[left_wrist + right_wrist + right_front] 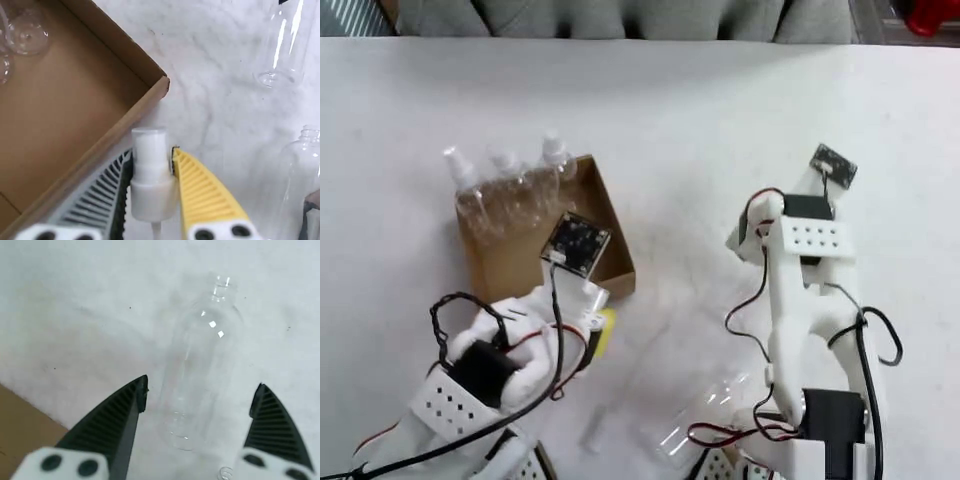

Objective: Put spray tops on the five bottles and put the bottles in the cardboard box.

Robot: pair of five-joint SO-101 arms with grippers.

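Note:
The cardboard box (510, 268) lies left of centre, and three clear bottles with white spray tops (507, 190) rest across its far end. My left gripper (595, 313) hovers just off the box's near right corner, shut on a white spray top (150, 175) between its grey and yellow fingers. The box wall (120, 125) runs right beside it. My right gripper (202, 387) is open, its jaws straddling an uncapped clear bottle (200, 365) that lies on the table. The right arm (807, 245) stands at the right.
Another uncapped bottle (710, 410) lies near the front edge between the two arms. The left wrist view has two clear bottles (280, 45) (300, 170) on the white table past the box. A grey sofa edge (620, 15) runs along the back.

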